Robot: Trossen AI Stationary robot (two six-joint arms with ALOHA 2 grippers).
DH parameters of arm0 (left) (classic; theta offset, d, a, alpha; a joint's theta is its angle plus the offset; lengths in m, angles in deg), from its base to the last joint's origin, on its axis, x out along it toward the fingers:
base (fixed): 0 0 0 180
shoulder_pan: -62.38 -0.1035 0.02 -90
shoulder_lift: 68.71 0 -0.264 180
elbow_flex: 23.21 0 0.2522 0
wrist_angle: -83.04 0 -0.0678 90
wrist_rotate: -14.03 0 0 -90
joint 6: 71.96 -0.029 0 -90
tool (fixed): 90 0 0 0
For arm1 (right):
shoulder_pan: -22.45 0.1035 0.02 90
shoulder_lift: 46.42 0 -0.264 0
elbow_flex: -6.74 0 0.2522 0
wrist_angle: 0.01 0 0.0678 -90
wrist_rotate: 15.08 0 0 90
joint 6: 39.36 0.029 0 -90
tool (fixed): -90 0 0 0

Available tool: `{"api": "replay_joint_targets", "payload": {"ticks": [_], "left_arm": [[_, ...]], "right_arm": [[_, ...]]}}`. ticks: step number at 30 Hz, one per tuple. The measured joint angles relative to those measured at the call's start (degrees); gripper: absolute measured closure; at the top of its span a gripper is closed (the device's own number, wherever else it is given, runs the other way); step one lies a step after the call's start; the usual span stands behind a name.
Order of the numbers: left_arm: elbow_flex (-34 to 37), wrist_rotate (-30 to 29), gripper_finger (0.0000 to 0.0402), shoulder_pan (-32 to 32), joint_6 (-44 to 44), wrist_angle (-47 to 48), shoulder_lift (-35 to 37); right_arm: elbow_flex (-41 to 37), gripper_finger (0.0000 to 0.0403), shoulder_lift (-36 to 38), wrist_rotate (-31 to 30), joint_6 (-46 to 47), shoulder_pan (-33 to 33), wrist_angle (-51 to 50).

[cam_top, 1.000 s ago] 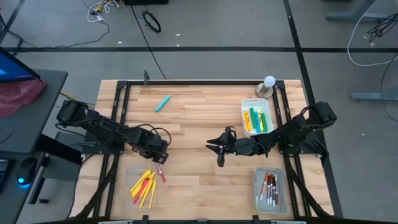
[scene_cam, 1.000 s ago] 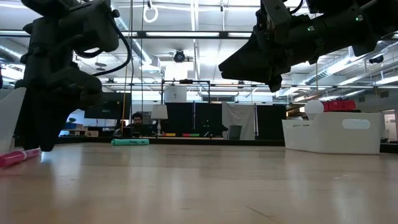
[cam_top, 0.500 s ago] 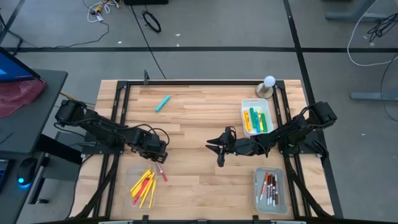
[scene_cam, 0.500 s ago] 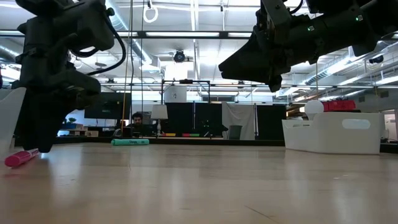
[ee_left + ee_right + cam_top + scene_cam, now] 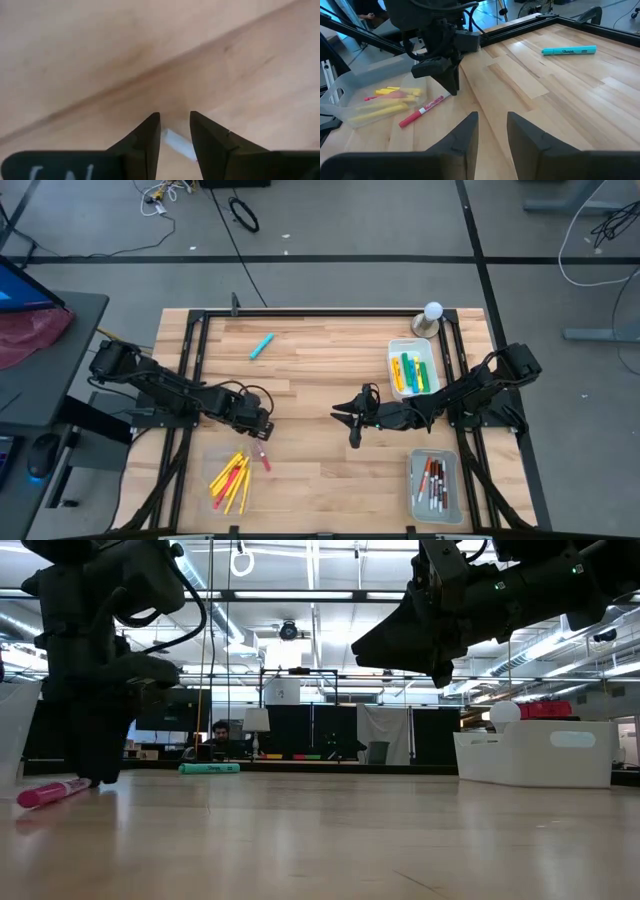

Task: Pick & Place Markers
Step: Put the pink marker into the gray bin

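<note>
A pink marker (image 5: 263, 459) lies flat on the wood, just beyond the clear tray (image 5: 213, 498) of yellow and red markers. My left gripper (image 5: 258, 430) points down over the marker's far end (image 5: 444, 98), its fingers a narrow gap apart. In the left wrist view a pale strip of the marker (image 5: 177, 142) shows between the fingers. My right gripper (image 5: 345, 425) hangs above the table's middle, narrowly open and holding nothing. A light blue marker (image 5: 262, 346) lies near the far edge. My left gripper (image 5: 95, 778) comes from above, pointing down, with its fingertips (image 5: 152, 125) at table height beside the pink marker's far end (image 5: 85, 784). The marker lies flat on the table. Whether the fingers touch it I cannot tell.
A white tray (image 5: 395, 350) at the far right holds green and yellow markers. A clear tray (image 5: 412, 470) at the near right holds orange-red, brown and dark markers. A white ball on a stand (image 5: 432, 315) sits at the far right corner. A black frame runs round the table.
My left gripper has moved a little toward the table's right, staying low at the table. The pink marker has slid the same way along the wood and turned slightly. The right arm has kept still.
</note>
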Motion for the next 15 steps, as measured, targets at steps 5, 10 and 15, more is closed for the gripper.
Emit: {"api": "replay_joint_targets", "payload": {"ticks": [5,10,15], "left_arm": [[0.1,-6.7,0.0289,-0.2,-4.9,-2.3,0.2],[-1.0,-4.6,0.0289,-0.6,-22.8,-2.5,2.0],[-5.2,0.0,0.0289,-0.4,-49.6,-2.0,3.1]], "right_arm": [[0.0,0.0300,0.0,0.0,0.0,0.0,0.0],[0.0,0.0300,0.0,0.0,0.0,0.0,0.1],[0.0,0.0300,0.0,0.0,0.0,-0.1,0.3]]}}
